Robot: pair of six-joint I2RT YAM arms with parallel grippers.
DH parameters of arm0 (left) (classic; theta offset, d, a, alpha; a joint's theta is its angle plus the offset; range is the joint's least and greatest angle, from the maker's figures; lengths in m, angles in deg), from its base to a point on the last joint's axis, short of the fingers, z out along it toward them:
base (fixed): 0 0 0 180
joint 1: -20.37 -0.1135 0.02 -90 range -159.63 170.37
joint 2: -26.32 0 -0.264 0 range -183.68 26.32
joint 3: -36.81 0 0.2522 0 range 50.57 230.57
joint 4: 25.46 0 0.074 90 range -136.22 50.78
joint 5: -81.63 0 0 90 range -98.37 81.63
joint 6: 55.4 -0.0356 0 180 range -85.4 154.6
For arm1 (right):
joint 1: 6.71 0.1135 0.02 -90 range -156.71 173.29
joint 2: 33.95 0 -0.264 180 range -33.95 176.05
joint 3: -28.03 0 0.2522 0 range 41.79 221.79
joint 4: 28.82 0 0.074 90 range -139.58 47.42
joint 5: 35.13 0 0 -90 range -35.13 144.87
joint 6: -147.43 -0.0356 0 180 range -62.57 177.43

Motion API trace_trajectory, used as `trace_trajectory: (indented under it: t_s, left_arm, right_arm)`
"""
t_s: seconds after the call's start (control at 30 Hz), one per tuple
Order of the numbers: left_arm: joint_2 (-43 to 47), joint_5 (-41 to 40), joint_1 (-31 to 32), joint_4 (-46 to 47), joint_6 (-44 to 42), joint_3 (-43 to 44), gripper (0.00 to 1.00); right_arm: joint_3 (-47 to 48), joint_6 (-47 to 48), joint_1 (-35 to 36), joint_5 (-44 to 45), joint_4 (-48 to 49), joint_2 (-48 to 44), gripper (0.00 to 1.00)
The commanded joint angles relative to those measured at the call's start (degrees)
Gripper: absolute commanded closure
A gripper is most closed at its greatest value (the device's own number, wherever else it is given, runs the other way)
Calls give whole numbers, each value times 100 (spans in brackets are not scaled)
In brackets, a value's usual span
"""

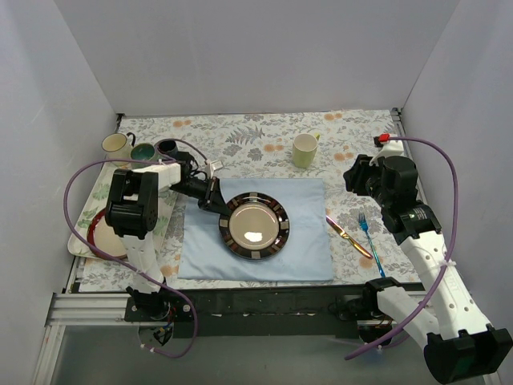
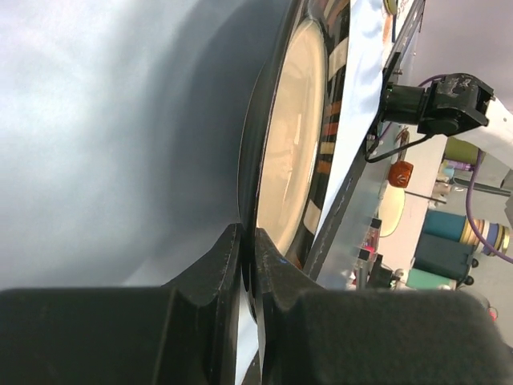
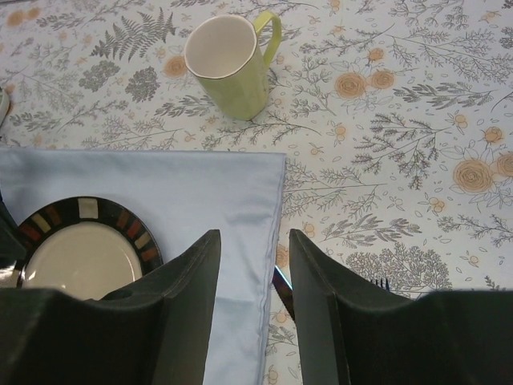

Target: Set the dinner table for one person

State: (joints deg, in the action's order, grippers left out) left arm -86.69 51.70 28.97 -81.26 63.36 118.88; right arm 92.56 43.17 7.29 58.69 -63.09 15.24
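The left gripper (image 1: 213, 195), clamped on the rim of the round, cream-centred, dark-banded ceramic plate (image 1: 255, 226), may drag it off-centre across the light-blue cloth mat (image 1: 309, 204) if withdrawn before opening.

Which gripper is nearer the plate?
Left. The left gripper grips the plate at its left rim; the right gripper hovers open to its right, above the blue mat edge.
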Motion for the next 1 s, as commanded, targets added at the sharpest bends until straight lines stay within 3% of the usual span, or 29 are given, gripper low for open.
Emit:
trace_trajectory:
  t_s: [0.0, 0.03, 0.07, 0.2, 0.23, 0.27, 0.3, 0.37, 0.57, 0.73, 0.8, 0.97]
  left_arm:
    - [113, 32, 10, -33, 60, 68, 98]
    - [87, -39, 10, 64, 121, 103, 92]
    - [104, -109, 10, 117, 191, 173, 76]
    - [358, -592, 10, 442, 561, 296, 38]
    - [402, -898, 10, 477, 579, 331, 32]
    - [533, -1058, 10, 495, 631, 367, 21]
    - [604, -1216, 10, 495, 658, 445, 2]
    - [910, -1656, 10, 513, 702, 516, 2]
    - [1720, -2752, 19, 364, 562, 780, 2]
    - [2379, -3431, 19, -22, 26, 613, 2]
    - [2511, -3694, 19, -76, -98, 526, 2]
    - [3083, -3643, 19, 55, -203, 69, 2]
  right_arm:
    - [-23, 99, 33, 15, 100, 29, 52]
    - [-31, 108, 24, -12, 91, 64, 52]
    - [-31, 117, 33, -38, 74, 134, 51]
    - [-67, 125, 33, -118, -119, 266, 48]
    - [-67, 134, 24, -66, -224, 336, 48]
    - [-84, 125, 24, 13, -486, 372, 47]
    - [-110, 91, 33, 58, -602, 398, 46]
    - [-189, 108, 24, 76, -1074, 600, 38]
    - [495, 1390, 41, -549, -2588, 1848, 40]
    - [742, 2390, 94, -1137, -2546, 1919, 41]
    - [611, 3453, 129, -875, -2458, 1849, 39]
    - [-741, 4913, 156, -726, -2044, 1217, 32]
